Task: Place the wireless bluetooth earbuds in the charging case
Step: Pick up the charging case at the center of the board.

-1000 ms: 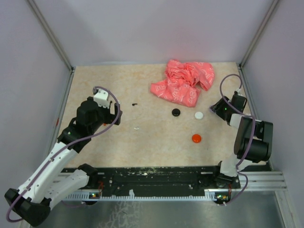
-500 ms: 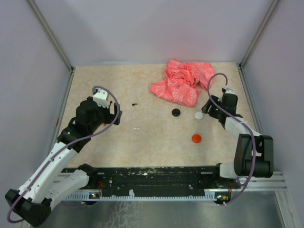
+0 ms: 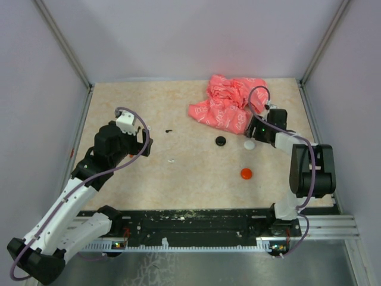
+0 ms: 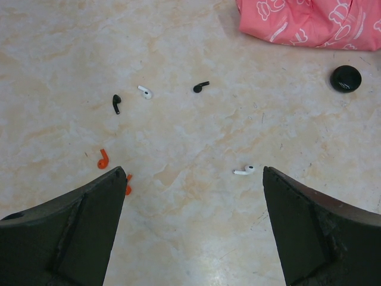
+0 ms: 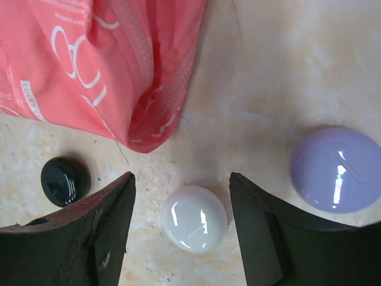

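We see the left arm [image 3: 71,196] stretched from its base at the near left corner diagonally up the table [image 3: 178,179], its wrist bent so that the left gripper [image 4: 193,179] looks down at the surface with both fingers spread wide and nothing between them. The right arm [image 3: 309,167] is folded at the right side and its forearm reaches left. The right gripper [image 5: 181,185] hangs low over the white disc [image 5: 193,217], jaws apart. The disc lies in the gap and we see no grip on it, though it sits very near the right-hand finger. All the earbuds lie loose on the table on the left arm's side, well apart from the discs. In the left wrist view, one black earbud [image 4: 116,103] lies almost upright in the frame, head up and stem down. Just beside it a white earbud [image 4: 144,92] slants, stem up-left. A second black earbud [image 4: 200,87] points its stem up-right. A second white earbud [image 4: 244,171] lies nearly level just inside the right finger, stem to the left. An orange earbud [image 4: 103,159] stands stem up near the left finger, and another orange bit [image 4: 128,185] is half hidden at that fingertip. A purple disc [image 5: 336,170], a black disc [image 5: 65,180] and a pink bag [image 5: 101,59] surround the right gripper; a red disc [image 3: 246,173] lies nearer the arms.
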Robot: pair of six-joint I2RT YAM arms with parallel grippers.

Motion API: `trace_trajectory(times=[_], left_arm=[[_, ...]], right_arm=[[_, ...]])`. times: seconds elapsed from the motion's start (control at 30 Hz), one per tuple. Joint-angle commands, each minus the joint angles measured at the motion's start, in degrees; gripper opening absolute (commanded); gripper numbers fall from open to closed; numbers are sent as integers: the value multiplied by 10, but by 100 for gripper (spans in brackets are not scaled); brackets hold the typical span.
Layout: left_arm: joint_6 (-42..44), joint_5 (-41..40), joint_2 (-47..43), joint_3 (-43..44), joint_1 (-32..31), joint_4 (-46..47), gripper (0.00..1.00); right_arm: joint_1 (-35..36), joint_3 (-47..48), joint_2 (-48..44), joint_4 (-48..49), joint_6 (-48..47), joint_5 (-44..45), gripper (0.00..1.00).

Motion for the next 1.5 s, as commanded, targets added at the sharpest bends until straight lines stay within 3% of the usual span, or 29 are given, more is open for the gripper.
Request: trace_trajectory(times=[0.0,0.7,1.47], left_arm=[[-6,10,-3,-6,7,17,100],[-6,30,-6,-7,19,18,100],[-8,45,-3,-6,26,20,100]], right_arm=[[16,46,17,-11,-26,-24,63],[78,68,49,-98,-114,-66,61],[159,33,-48,-191,-102,33,61]])
